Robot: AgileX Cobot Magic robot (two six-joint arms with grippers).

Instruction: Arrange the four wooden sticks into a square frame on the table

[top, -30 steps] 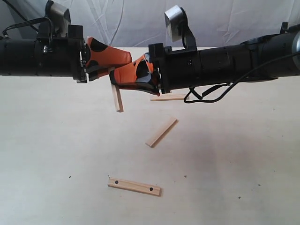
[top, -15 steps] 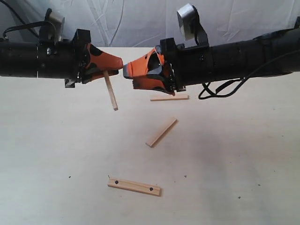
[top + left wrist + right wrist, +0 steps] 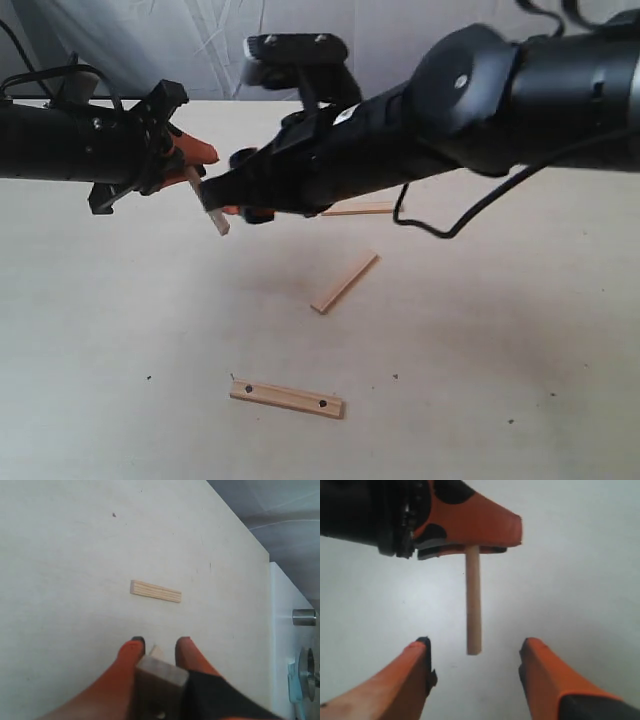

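Note:
My left gripper [image 3: 197, 160] is shut on the top end of one wooden stick [image 3: 212, 208], which hangs tilted above the table [image 3: 120, 320]. In the right wrist view this stick [image 3: 473, 600] hangs from the left gripper [image 3: 470, 527], and its free end sits between the spread fingers of my open right gripper [image 3: 476, 647] without touching them. Three sticks lie apart on the table: a plain one [image 3: 345, 281] at the middle, a dotted one [image 3: 287, 398] near the front, and one [image 3: 360, 209] partly hidden behind the right arm. No square frame is formed.
The right arm [image 3: 470, 110] reaches across the middle of the table, its cable [image 3: 430, 225] looping down over the far stick. A wrinkled grey-white cloth [image 3: 200, 40] hangs behind the table. The left wrist view shows one stick [image 3: 155, 591] lying on the table beyond the fingers.
The right arm has swung left and turned, so its open gripper now straddles the hanging stick's free end. The left gripper has drawn back left with the stick.

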